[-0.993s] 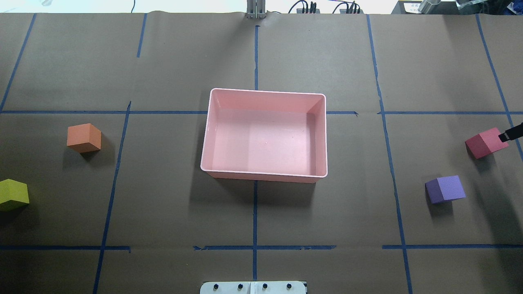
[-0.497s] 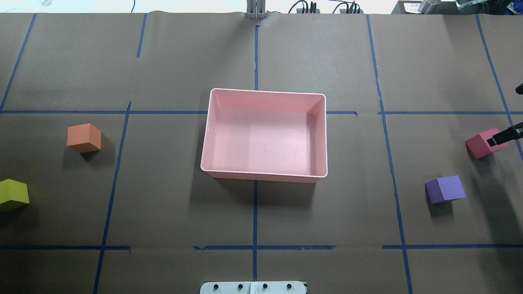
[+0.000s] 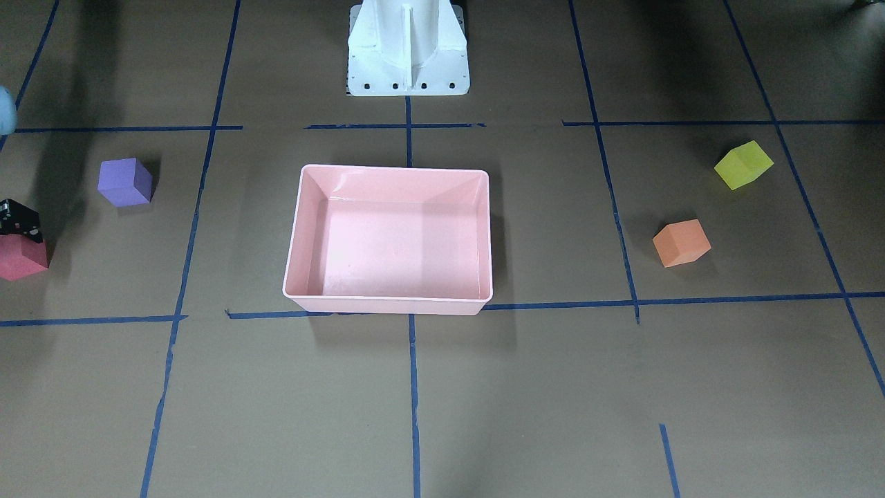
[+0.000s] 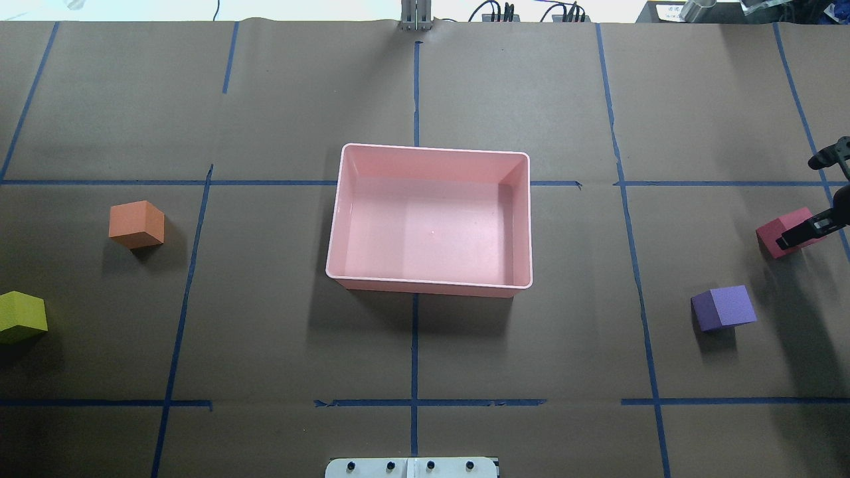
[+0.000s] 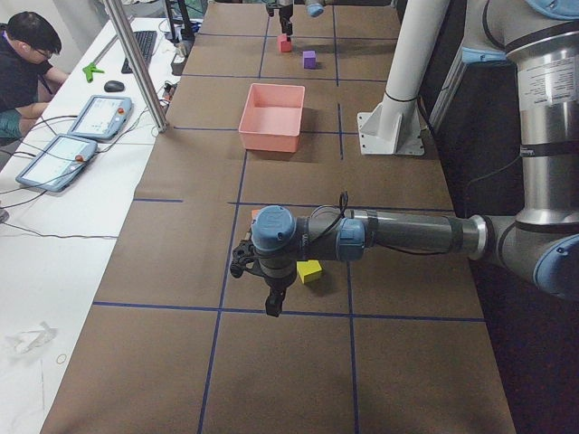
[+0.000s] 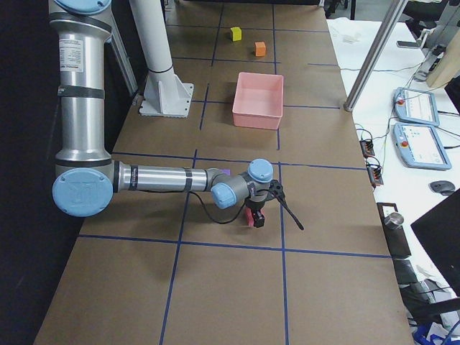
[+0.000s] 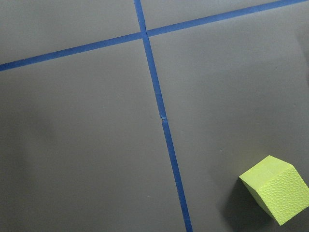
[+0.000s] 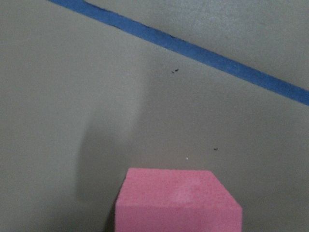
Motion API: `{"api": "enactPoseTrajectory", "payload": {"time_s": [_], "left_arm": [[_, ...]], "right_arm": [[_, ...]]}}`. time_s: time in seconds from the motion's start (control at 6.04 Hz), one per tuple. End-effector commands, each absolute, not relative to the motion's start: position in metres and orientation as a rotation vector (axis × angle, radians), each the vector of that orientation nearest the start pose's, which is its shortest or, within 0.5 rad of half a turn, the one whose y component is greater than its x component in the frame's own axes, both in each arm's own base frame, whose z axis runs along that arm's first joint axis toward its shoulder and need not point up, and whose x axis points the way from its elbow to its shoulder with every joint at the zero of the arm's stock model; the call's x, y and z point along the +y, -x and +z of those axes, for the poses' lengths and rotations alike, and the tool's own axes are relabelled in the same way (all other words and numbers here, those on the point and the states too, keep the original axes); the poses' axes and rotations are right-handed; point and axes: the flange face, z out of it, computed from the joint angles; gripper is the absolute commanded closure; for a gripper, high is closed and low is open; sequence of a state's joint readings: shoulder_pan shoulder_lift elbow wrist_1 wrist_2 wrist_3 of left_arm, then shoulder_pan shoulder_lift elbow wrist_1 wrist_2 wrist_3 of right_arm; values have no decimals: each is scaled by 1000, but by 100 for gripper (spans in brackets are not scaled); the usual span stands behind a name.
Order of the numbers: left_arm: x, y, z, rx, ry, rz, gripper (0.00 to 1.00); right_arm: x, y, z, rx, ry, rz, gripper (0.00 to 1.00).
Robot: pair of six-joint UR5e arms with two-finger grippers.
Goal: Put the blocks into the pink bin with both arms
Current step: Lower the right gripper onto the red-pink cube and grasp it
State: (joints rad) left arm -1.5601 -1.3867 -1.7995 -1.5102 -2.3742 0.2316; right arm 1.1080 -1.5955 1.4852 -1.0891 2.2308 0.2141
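A: How is the right gripper (image 4: 801,199) set?
B: Your right gripper is spread wide at the overhead view's right edge. One finger (image 4: 797,234) crosses over the red block (image 4: 769,239). The other sits well beyond the block, farther from the base. Can't tell whether either one touches it. In the right wrist view the block's top face is low and centred, with a blue tape line (image 8: 193,48) slanting beyond.
A: And the left?
B: Your left gripper (image 5: 262,287) shows only from the table's end, but it is wide open. It hangs near the yellow-green block (image 5: 309,270), which the left wrist view catches in its lower right corner.
A: What room is there toward the bin?
B: The pink bin (image 4: 425,286) sits mid-table, open side up, astride the centre tape line. The purple block (image 4: 724,307) lies nearer the base than the red one, apart from it and off the straight run to the bin. The orange block (image 4: 136,224) lies between the yellow-green block and the bin, well apart from both. The overhead view's left edge cuts the yellow-green block.
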Motion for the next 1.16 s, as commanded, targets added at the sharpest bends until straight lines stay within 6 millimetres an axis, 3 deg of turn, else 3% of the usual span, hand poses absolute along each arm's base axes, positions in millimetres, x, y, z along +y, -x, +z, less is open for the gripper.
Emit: {"api": "enactPoseTrajectory", "payload": {"time_s": [0.0,0.17,0.5,0.83,0.99], "left_arm": [[-413,57,634,802,-74,223,0],[-413,57,634,802,-74,223,0],[-413,57,633,802,-77,224,0],[-415,57,632,800,-82,227,0],[-415,57,631,800,-85,229,0]], "right_arm": [[-487,166,664,-740,-124,-366,54],[-488,167,657,-751,-131,-365,73],[-504,177,615,-790,-158,-320,74],[-543,205,535,-901,-136,-141,74],[-557,234,475,-929,-103,-74,74]]}}
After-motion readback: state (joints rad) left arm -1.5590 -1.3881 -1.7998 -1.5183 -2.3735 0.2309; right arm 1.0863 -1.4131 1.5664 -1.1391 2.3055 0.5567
